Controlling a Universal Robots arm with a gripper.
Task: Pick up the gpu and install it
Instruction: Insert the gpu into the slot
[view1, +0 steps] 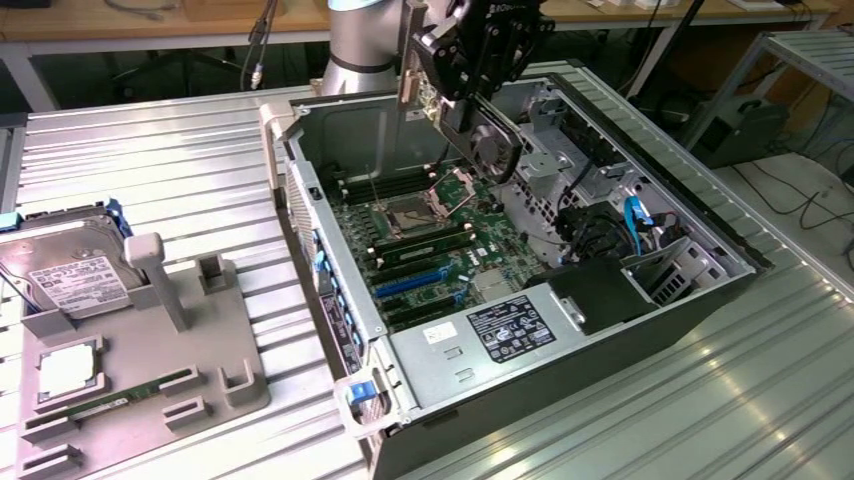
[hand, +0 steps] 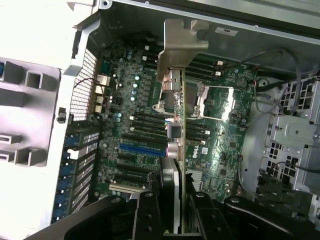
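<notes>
One arm's end effector (view1: 463, 98) sits at about twelve o'clock in the exterior view, above the open computer case (view1: 694, 215). Its fingers are partly closed and clamp the gpu (view1: 491, 145) from both faces. The card hangs below them on edge, with its black cooler shroud facing the exterior view's front left. It is in the air over the far end of the motherboard (view1: 427, 245), near the CPU socket (view1: 404, 213), and it is not seated in any slot.

In the wrist view the end effector (hand: 176, 202) grips the gpu (hand: 177, 47) seen edge-on. The silver end bracket is at the end away from the fingers, and the thin green board edge runs back between them. Beneath the card lies the motherboard (hand: 225, 125), and a blue expansion slot (hand: 142, 149) lies just beside the line of the card's edge.

Back in the exterior view, that blue expansion slot (view1: 407, 283) is at about six o'clock from the gpu. The power supply (view1: 514, 330), with its label, is farther along the same direction. At eight o'clock on the ribbed metal desk (view1: 160, 150) lies a grey parts fixture (view1: 160, 330), well apart from the case. It carries a hard drive (view1: 67, 275) at its nine o'clock end and a thin RAM stick (view1: 127, 398) toward its six o'clock edge.
</notes>
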